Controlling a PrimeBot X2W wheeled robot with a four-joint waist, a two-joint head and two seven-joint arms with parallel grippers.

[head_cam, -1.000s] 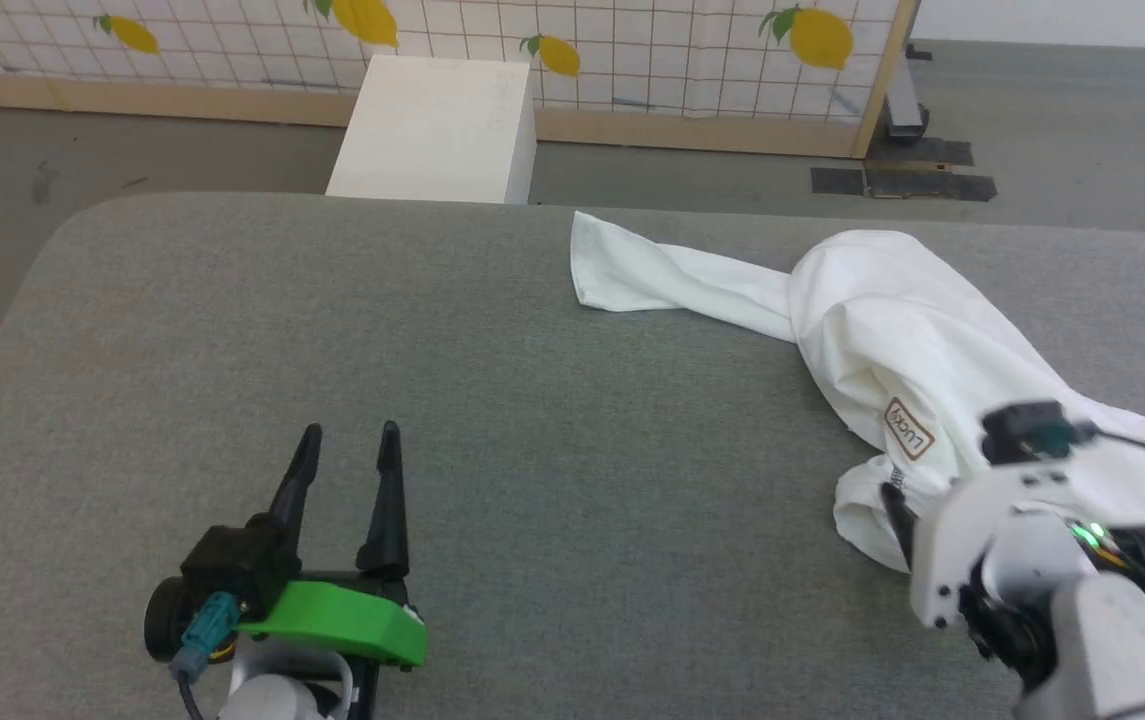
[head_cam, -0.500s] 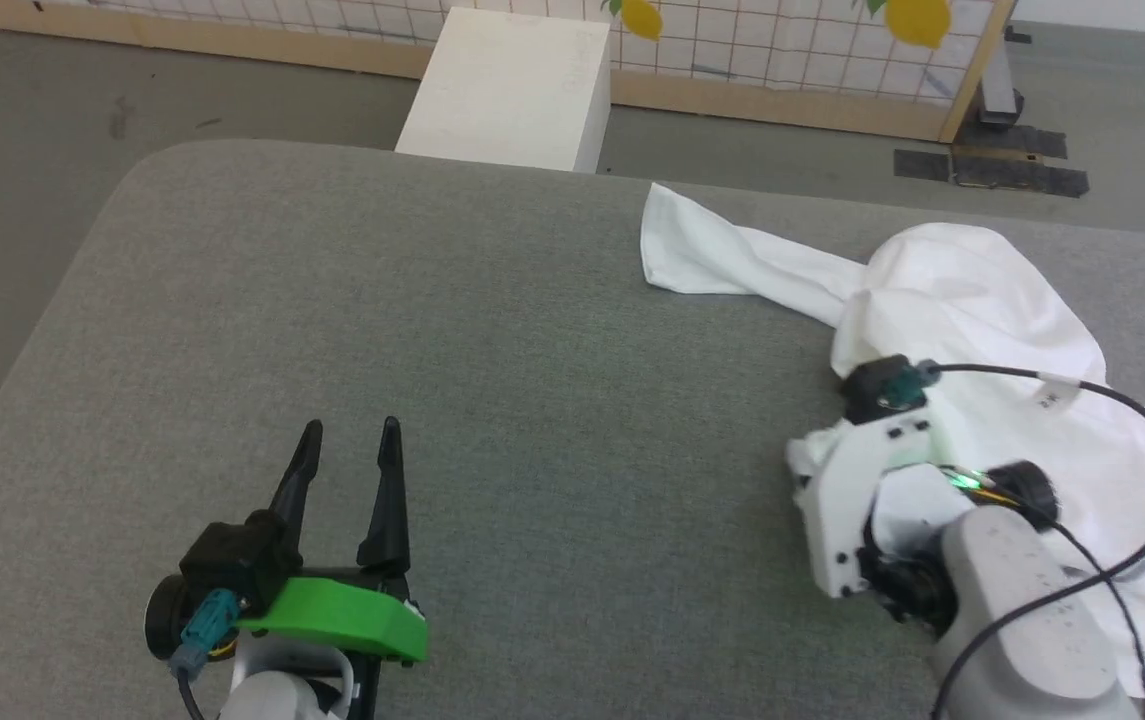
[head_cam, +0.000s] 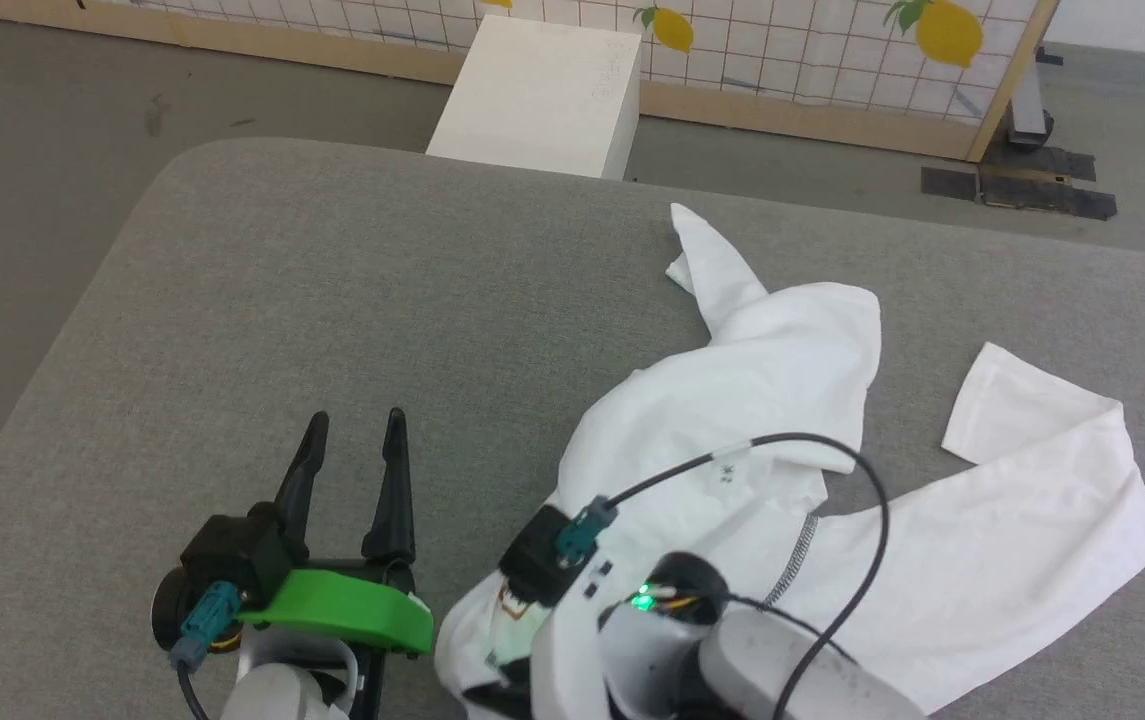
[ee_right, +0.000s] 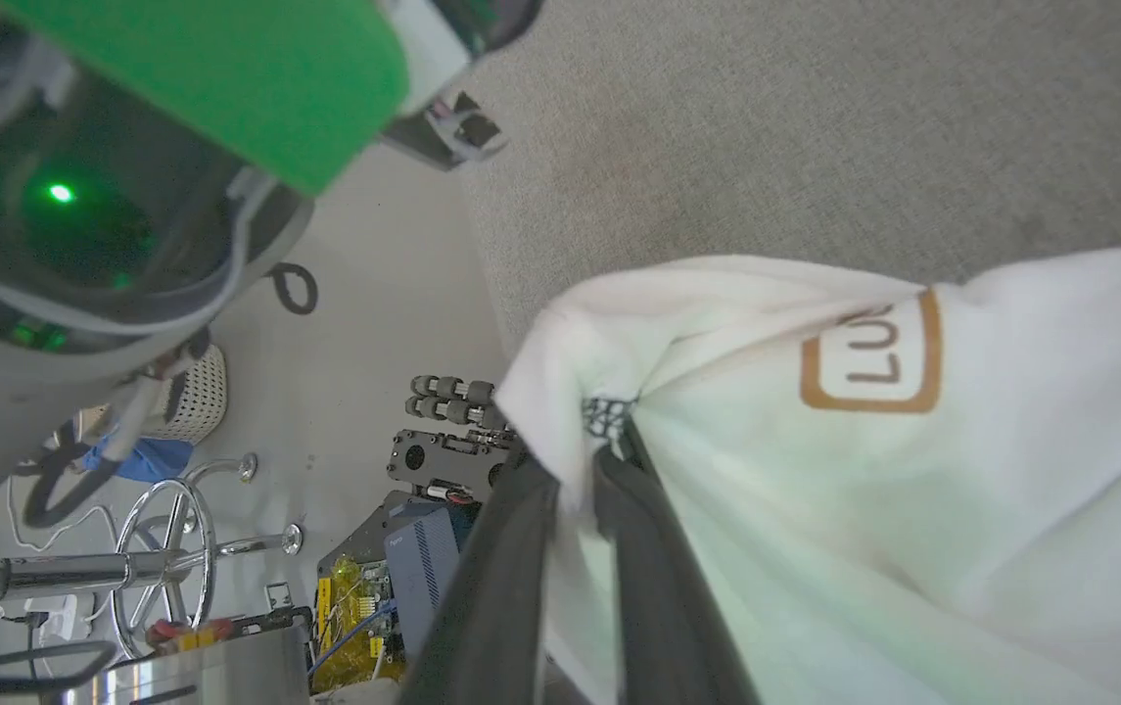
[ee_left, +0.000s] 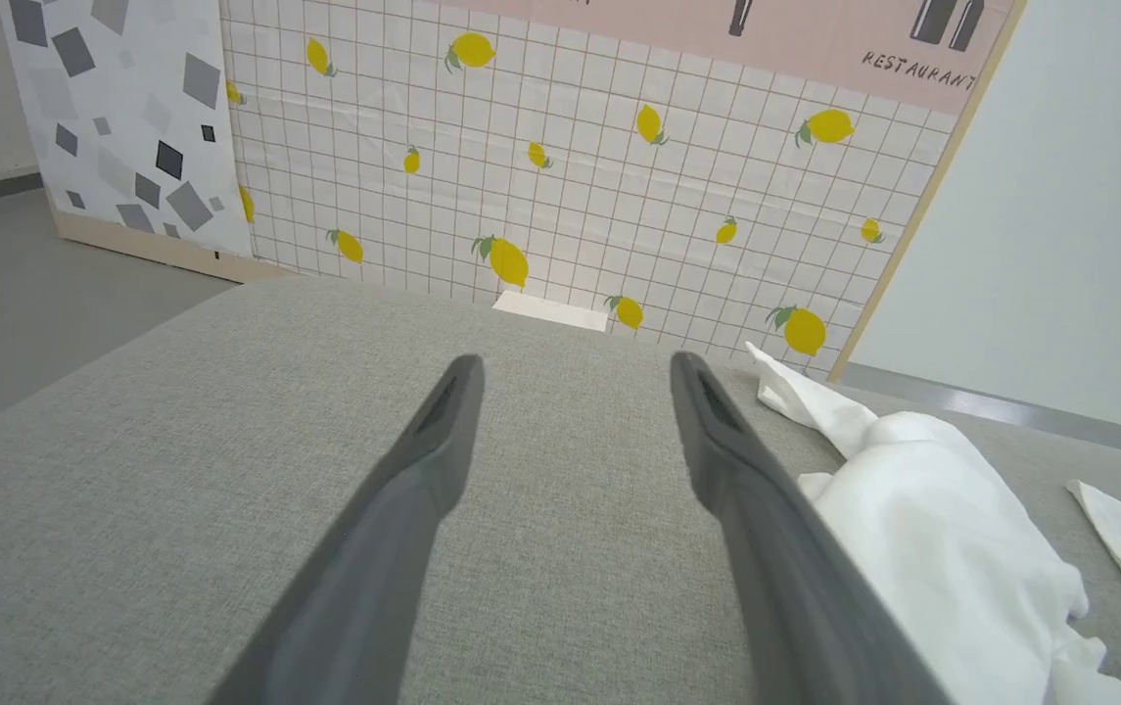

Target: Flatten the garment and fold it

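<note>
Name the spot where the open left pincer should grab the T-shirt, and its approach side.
Probably the near left edge of the T-shirt, by the logo: it is close to the left pincer. Bring the left pincer in low from its own side, since the right pincer pinches the near edge.

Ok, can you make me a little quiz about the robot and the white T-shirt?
1. True or false: the left gripper is pinching the white T-shirt.
2. What stands beyond the far edge of the grey table? A) a white box B) a red chair C) a blue bucket
3. Fill the gap: the ___ gripper is shut on a fold of the T-shirt, near its brown logo patch.

Key
1. False: it is open over bare table.
2. A
3. right: the right gripper has cloth between its fingers.
</note>
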